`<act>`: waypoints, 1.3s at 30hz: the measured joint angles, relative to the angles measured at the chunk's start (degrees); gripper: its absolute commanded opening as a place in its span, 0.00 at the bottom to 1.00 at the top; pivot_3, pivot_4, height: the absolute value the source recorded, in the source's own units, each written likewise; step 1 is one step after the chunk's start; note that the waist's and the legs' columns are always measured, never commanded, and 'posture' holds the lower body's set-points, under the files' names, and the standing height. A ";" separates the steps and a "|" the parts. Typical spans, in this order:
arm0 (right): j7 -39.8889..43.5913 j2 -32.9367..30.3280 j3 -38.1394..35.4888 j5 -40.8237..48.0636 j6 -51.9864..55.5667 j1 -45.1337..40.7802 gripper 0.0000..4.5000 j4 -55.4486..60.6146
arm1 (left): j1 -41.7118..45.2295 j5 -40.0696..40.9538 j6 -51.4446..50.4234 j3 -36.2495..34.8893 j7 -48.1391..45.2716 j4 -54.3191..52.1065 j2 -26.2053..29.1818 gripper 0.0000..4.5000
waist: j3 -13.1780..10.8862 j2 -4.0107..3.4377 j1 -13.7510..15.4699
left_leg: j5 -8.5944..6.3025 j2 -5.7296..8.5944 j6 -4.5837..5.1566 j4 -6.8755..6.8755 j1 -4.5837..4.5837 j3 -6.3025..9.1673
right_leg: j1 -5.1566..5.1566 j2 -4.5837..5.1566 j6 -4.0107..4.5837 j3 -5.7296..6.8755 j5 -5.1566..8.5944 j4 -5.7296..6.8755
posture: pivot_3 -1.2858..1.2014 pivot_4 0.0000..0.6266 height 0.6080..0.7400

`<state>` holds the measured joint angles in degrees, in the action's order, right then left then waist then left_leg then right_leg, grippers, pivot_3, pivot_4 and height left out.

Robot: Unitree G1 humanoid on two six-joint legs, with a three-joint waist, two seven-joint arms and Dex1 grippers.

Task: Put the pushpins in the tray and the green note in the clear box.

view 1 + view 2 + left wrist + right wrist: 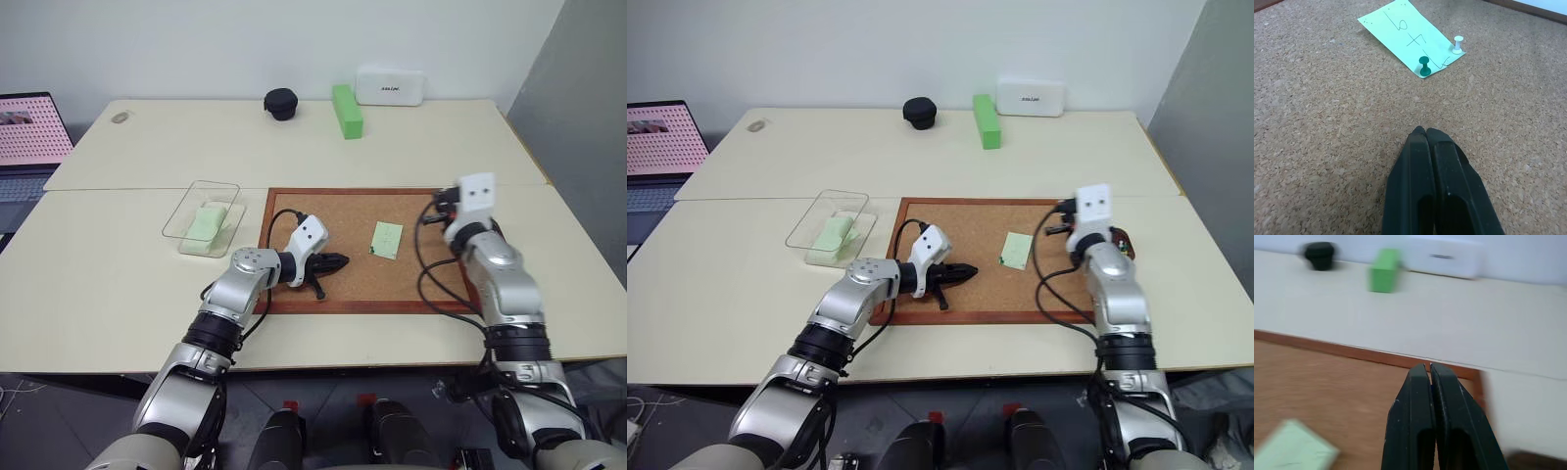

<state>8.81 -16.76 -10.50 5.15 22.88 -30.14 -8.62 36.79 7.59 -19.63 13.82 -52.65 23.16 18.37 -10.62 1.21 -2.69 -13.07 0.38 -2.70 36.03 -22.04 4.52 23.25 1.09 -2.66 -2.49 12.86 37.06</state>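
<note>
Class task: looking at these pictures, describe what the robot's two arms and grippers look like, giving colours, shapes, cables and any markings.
Both arms are rounded silver-grey metal segments joined by black rings, with black cables looping beside the wrists. Each wrist carries a small white block; the right one shows two dark dots. The left gripper and right gripper each end in two smooth, tapering black fingers.

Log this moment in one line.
left pincer: shut, over cork board | green note: pinned, two pushpins | right pincer: shut, holding blue pushpin
</note>
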 measured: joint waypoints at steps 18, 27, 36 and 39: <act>-0.36 -3.75 -3.22 1.54 2.85 1.06 0.43 -4.49 | 0.64 -0.08 -0.04 -0.05 -0.56 0.82 0.20 0.00 | 0.03 -0.05 -0.21 | 0.00 0.00 0.01 0.01 0.01 -0.05 | 0.00 -0.01 -0.01 -0.02 0.00 -0.01 | 0.52 0.24 1.00; 1.17 -5.69 0.54 -1.31 -1.31 0.86 0.84 -7.60 | 0.63 -0.09 -0.02 -0.05 -0.52 0.80 0.24 0.00 | 0.03 -0.05 -0.24 | 0.00 0.00 0.01 0.01 0.01 -0.05 | 0.00 -0.01 -0.01 -0.03 0.00 -0.01 | 0.52 0.24 1.00; 0.88 -9.60 4.72 -7.60 -6.53 0.90 1.00 -10.19 | 0.64 -0.11 0.02 0.30 -0.49 0.82 0.23 0.00 | 0.03 -0.05 -0.24 | 0.00 0.01 0.01 0.01 0.01 -0.05 | 0.00 -0.01 -0.01 -0.03 0.00 -0.02 | 0.52 0.24 1.00; 0.72 -10.27 6.17 -9.97 -8.17 0.91 1.00 -10.67 | 0.63 -0.11 0.02 0.34 -0.48 0.80 0.23 0.00 | 0.03 -0.05 -0.24 | 0.00 0.01 0.01 0.01 0.01 -0.05 | 0.00 -0.01 -0.02 -0.03 0.00 -0.02 | 0.52 0.24 1.00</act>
<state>9.53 -27.03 -4.34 -4.82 14.71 -29.23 -19.29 37.42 7.48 -19.61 14.17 -53.12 23.97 18.60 -10.59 1.16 -2.93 -13.07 0.39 -2.69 36.04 -22.03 4.47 23.25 1.09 -2.68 -2.52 12.86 37.03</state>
